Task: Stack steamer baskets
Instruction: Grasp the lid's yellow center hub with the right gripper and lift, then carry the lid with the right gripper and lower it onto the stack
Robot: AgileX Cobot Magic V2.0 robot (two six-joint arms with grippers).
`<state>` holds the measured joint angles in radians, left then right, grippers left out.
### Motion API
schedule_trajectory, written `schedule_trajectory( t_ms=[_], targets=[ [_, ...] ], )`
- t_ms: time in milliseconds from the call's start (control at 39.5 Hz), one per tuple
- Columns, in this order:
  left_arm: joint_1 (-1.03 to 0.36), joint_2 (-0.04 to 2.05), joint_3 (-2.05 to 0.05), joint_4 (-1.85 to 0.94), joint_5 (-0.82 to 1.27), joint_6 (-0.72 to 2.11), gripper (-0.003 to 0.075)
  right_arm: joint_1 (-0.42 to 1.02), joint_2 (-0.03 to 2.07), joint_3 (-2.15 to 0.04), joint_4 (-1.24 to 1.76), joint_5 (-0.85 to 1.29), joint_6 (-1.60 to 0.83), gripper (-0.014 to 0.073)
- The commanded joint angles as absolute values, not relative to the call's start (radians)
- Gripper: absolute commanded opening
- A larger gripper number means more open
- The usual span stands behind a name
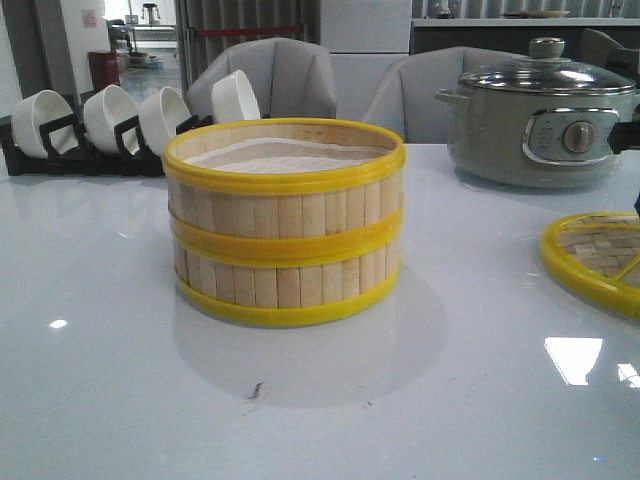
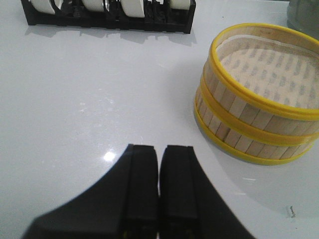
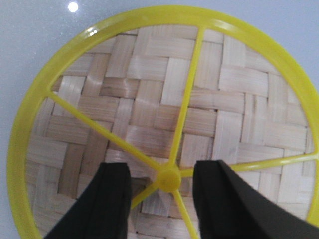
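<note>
Two bamboo steamer baskets stand stacked in the middle of the white table: the upper basket (image 1: pixel 285 190) sits squarely on the lower basket (image 1: pixel 285 280), and a white liner shows inside the top one. The stack also shows in the left wrist view (image 2: pixel 254 94). My left gripper (image 2: pixel 159 149) is shut and empty, apart from the stack and over bare table. My right gripper (image 3: pixel 162 172) is open above the flat woven lid (image 3: pixel 164 114), its fingers on either side of the yellow centre knob (image 3: pixel 168 178) without touching it. Only part of the right gripper shows in the front view.
The lid lies at the table's right edge (image 1: pixel 598 258). A grey electric pot with a glass lid (image 1: pixel 545 115) stands at the back right. A black rack of white bowls (image 1: pixel 110 125) stands at the back left, also in the left wrist view (image 2: pixel 109 12). Chairs stand behind the table.
</note>
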<state>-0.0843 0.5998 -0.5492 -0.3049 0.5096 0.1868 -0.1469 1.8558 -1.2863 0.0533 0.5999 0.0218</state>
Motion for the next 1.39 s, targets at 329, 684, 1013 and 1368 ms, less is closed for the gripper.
schedule_trajectory(
  t_ms=[329,684,1013,1368],
  targets=[
    [-0.092,0.600,-0.578,-0.319,0.434,0.190,0.0085,-0.154,1.832,-1.330,0.025,0.561,0.015,0.0393],
    [-0.092,0.600,-0.578,-0.319,0.434,0.190,0.0085,-0.154,1.832,-1.330,0.025,0.571,0.015,0.0191],
    [-0.092,0.600,-0.578,-0.319,0.434,0.190,0.0085,-0.147,1.822,-1.332,0.025,0.609,0.015,0.0055],
    [-0.092,0.600,-0.578,-0.319,0.434,0.190,0.0085,-0.046,1.706,-1.466,0.025,0.726,0.015,0.0055]
  ],
)
